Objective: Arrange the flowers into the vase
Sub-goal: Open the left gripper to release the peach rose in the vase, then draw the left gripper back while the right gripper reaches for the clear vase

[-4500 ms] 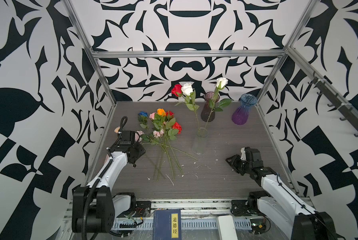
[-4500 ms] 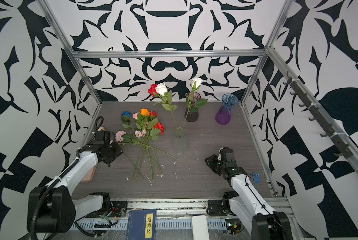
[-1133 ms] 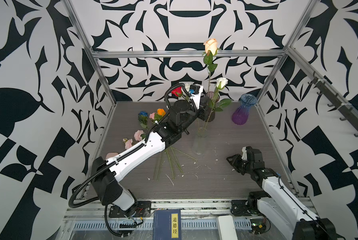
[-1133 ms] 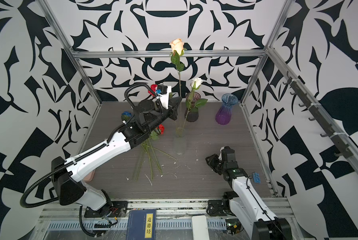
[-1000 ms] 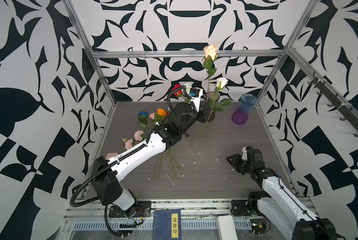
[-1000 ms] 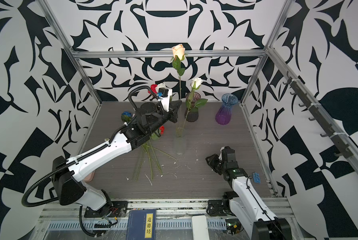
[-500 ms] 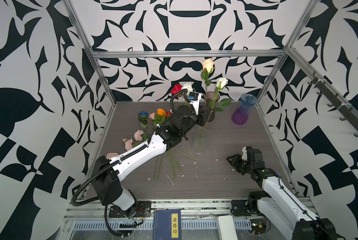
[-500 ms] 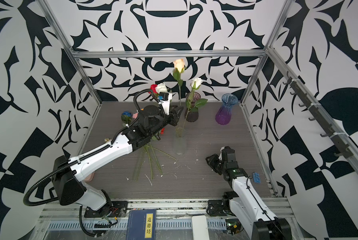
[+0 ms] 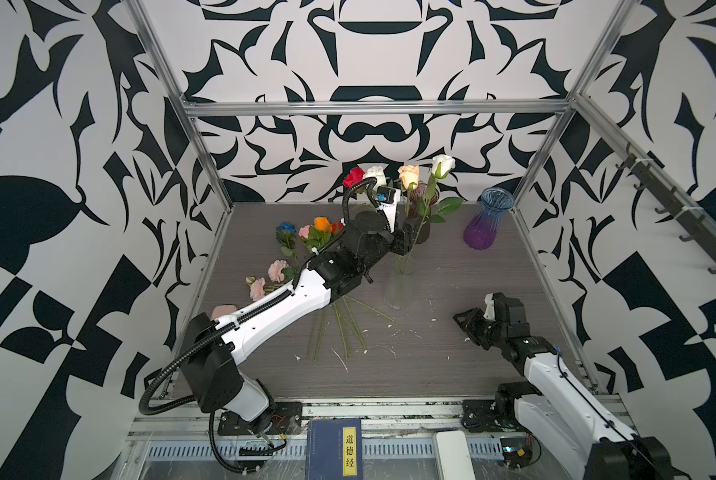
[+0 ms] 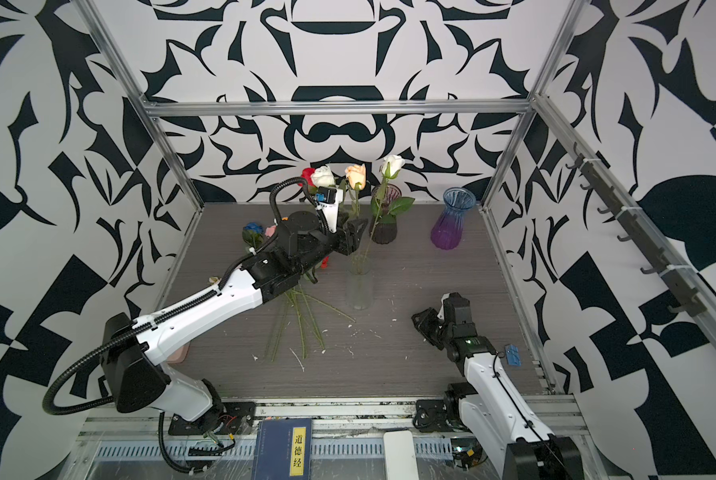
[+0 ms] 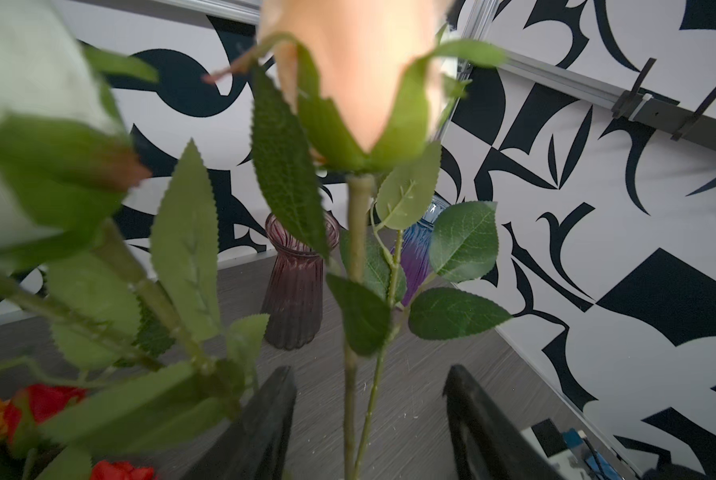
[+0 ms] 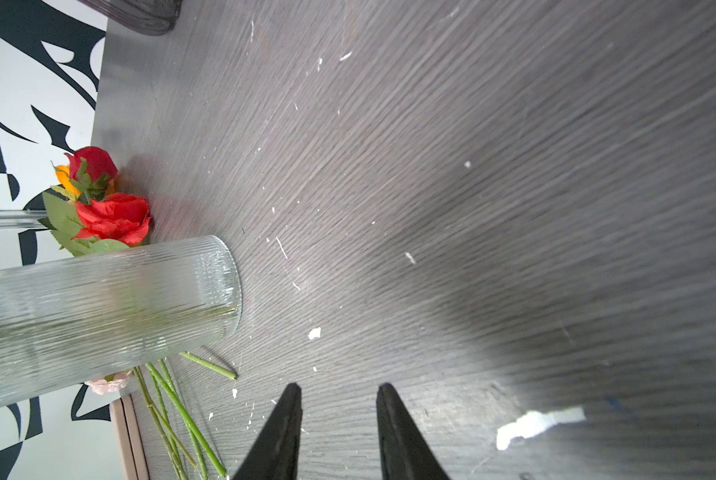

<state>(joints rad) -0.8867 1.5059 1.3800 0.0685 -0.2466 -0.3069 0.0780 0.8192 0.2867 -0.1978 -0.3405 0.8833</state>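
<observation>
Left gripper (image 11: 368,370) gapes around the peach rose (image 11: 360,70) (stem in clear vase (image 9: 397,291)); right gripper (image 12: 337,388) parted, empty.

The ribbed clear glass vase (image 12: 98,299) beside the right tool (image 12: 335,388) looks glossy; the desk (image 12: 431,166) beneath is matt wood-grain; flowers (image 12: 113,218) look cloth.
</observation>
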